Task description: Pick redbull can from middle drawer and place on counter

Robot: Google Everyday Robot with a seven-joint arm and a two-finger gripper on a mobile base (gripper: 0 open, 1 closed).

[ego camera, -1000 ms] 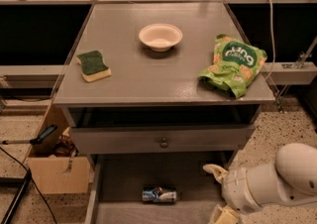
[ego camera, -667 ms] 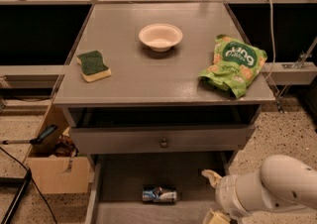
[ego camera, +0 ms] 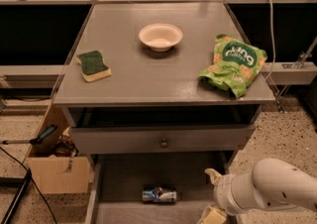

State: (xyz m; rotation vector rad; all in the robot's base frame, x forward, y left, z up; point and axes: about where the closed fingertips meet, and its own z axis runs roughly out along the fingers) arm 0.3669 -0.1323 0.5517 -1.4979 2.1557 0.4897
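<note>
The redbull can [ego camera: 159, 194] lies on its side on the floor of the pulled-out middle drawer [ego camera: 124, 178], near the drawer's middle. My gripper [ego camera: 213, 196] is at the drawer's right side, level with the can and a short way to its right. It is open and empty, with one fingertip [ego camera: 213, 174] above and the other at the bottom edge. The white arm [ego camera: 272, 191] comes in from the lower right. The counter [ego camera: 148, 82] is the grey cabinet top above.
On the counter are a green and yellow sponge [ego camera: 93, 65] at the left, a white bowl [ego camera: 160, 36] at the back middle and a green snack bag [ego camera: 233, 64] at the right. A closed drawer front with a knob [ego camera: 163, 142] sits above the open drawer. A cardboard box [ego camera: 57, 168] stands on the floor at the left.
The white arm has shifted left and lower over the drawer's right side, bringing the gripper slightly nearer the can. The can has not moved.
</note>
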